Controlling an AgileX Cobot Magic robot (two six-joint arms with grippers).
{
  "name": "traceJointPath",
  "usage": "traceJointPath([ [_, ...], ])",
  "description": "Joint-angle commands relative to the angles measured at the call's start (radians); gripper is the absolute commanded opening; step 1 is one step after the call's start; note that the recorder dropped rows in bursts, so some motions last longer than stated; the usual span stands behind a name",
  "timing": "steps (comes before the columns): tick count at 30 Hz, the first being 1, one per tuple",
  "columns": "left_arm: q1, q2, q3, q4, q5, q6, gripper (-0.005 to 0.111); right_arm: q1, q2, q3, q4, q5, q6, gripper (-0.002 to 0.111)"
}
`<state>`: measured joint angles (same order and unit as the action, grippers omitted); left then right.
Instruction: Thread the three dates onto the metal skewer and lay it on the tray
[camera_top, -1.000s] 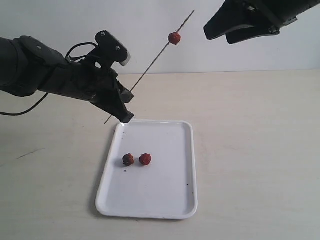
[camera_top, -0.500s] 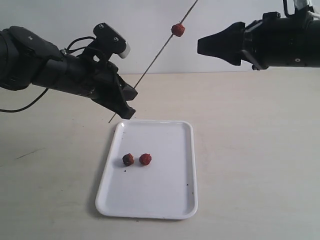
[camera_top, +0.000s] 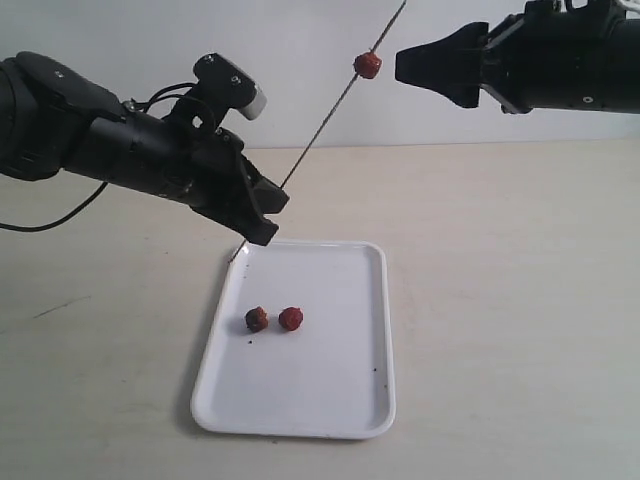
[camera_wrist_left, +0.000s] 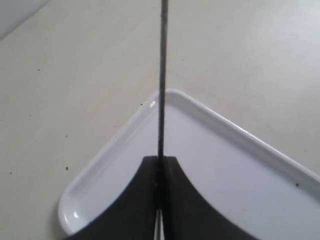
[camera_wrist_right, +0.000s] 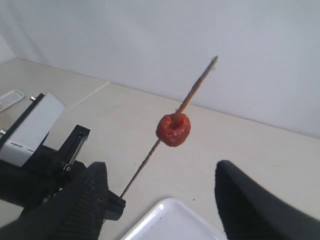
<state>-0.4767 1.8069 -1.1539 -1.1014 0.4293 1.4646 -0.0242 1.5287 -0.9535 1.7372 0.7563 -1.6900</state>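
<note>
Since the earlier frame the right gripper (camera_top: 402, 66) has stayed level with the threaded fruit, and the left gripper (camera_top: 260, 230) has swung the rod steeper, so we judge the first date is about to be pushed further down.

In the exterior view, the thin dark grey metal skewer (camera_top: 325, 122) carries one wrinkled red date (camera_top: 367, 65). Two more, one dark (camera_top: 257, 319) and one red (camera_top: 291, 318), lie on the flat white rectangular tray (camera_top: 330, 390). That makes three dates, one skewer and one tray.

In the left wrist view, the left claw (camera_wrist_left: 160, 161) is clamped on the skewer (camera_wrist_left: 162, 75) above the tray's corner (camera_wrist_left: 225, 165).

In the right wrist view, the right claw (camera_wrist_right: 160, 167) gapes wide and empty, just short of the threaded date (camera_wrist_right: 173, 129).
</note>
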Motion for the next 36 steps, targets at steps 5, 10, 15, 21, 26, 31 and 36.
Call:
traceJointPath([
  [5, -0.002, -0.01, -0.008, -0.039, 0.061, -0.004, 0.0, 0.001, 0.141, -0.103, 0.007, 0.069, 0.0, 0.06],
  [10, -0.002, -0.01, -0.008, -0.039, 0.07, -0.004, 0.0, 0.001, 0.215, -0.174, 0.007, 0.104, 0.042, 0.06],
  [15, -0.002, -0.01, -0.008, -0.042, 0.07, -0.004, 0.0, 0.001, 0.234, -0.193, 0.007, 0.111, 0.042, 0.059],
  [21, -0.002, -0.01, -0.008, -0.043, 0.07, -0.002, 0.0, 0.001, 0.234, -0.202, 0.007, 0.133, 0.042, 0.059],
  [26, -0.002, -0.01, -0.008, -0.046, 0.07, -0.002, 0.0, 0.001, 0.234, -0.202, 0.007, 0.152, 0.045, 0.056],
  [31, -0.002, -0.01, -0.008, -0.046, 0.07, -0.002, 0.0, 0.001, 0.234, -0.202, 0.007, 0.152, 0.069, 0.05],
  [36, -0.002, -0.01, -0.008, -0.046, 0.07, -0.002, 0.0, 0.007, 0.234, -0.202, 0.007, 0.149, 0.069, 0.048],
])
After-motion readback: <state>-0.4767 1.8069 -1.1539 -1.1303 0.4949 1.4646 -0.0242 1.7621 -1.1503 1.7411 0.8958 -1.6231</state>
